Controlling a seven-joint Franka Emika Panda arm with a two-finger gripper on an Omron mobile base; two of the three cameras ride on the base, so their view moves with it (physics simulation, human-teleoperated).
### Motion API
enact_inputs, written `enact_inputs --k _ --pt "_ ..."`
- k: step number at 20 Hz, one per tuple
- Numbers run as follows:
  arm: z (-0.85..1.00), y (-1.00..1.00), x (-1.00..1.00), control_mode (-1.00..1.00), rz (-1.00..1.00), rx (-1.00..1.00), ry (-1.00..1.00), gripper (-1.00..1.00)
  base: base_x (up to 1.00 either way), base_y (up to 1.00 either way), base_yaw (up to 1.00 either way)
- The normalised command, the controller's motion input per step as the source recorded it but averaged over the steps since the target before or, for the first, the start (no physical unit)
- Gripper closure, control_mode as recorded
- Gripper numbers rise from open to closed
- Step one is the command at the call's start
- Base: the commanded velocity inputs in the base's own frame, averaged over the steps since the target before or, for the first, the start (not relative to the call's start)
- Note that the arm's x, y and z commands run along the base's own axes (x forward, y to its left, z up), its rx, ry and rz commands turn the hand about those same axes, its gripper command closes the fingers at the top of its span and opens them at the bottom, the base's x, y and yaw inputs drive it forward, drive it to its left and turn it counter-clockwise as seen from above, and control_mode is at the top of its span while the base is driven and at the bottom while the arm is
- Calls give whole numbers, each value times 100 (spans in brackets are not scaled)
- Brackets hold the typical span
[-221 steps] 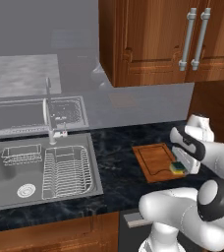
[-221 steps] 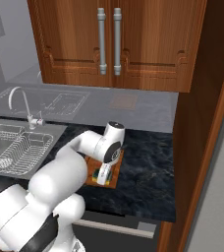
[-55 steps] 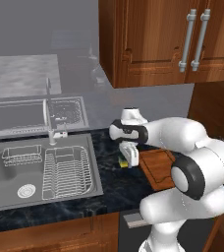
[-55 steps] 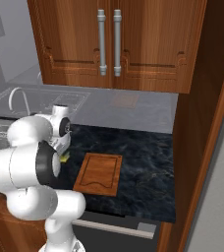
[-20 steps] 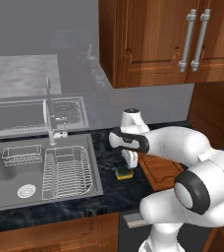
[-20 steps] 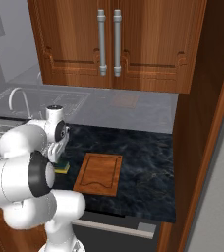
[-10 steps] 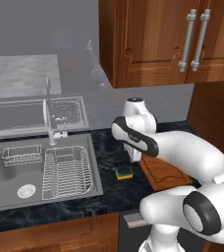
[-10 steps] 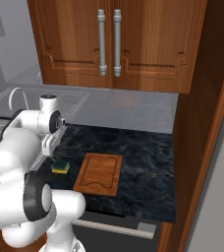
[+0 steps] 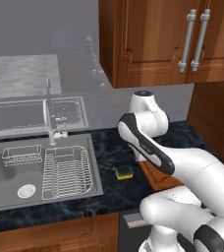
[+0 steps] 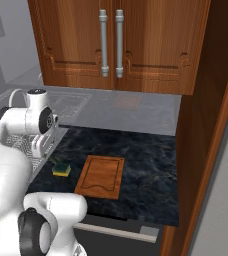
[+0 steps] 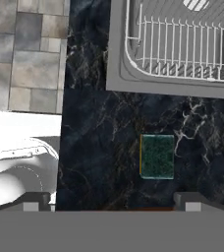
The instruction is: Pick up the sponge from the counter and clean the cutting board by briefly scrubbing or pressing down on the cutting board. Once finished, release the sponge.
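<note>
One small yellow sponge with green scrubbing top (image 11: pixel 156 156), laid free on the dark marble surface (image 11: pixel 104 147) beside the reddish-brown wooden cutting board (image 10: pixel 101 176) (task apparently complete); gripper (image 11: pixel 111 199) spread wide, nothing held.

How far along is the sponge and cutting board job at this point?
Release looks done: the sponge lies green side up on the counter, beside the cutting board, not on it. The gripper is open above it, holding nothing. Whether scrubbing happened can't be told; nothing obvious remains.
</note>
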Motion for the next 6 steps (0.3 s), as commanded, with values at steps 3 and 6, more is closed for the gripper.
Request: enact_inputs --k 3,6 --pt "46 0 -37 -100 -2 0 -3 -100 0 0 0" --pt "35 0 -45 -100 -5 0 -5 -100 0 0 0"
